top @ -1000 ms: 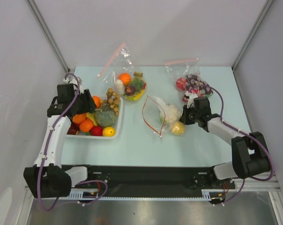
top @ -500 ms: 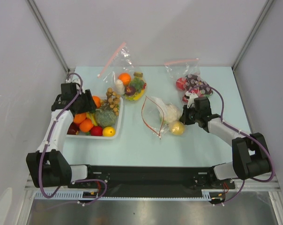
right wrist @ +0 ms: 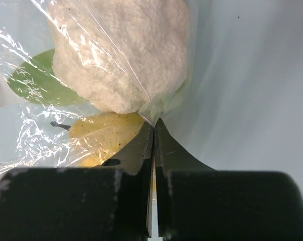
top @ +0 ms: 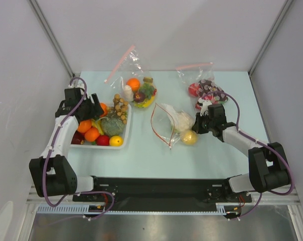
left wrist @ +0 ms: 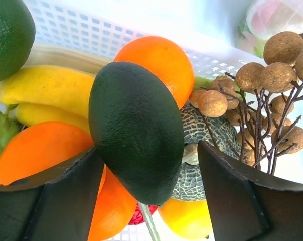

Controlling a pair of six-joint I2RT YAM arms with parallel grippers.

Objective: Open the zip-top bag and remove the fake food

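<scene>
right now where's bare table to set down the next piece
Widest: the near strip of table between the white basket, the zip-top bag and the black rail. Smaller: at the back, between the left pink-zip bag and the right pink-zip bag. Crowded: inside the basket and beside the right gripper.

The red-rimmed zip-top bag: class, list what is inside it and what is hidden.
Inside the zip-top bag: a white head, a green leaf and a yellow fruit. The right gripper covers the fruit's lower part; anything beneath the head is hidden.
</scene>
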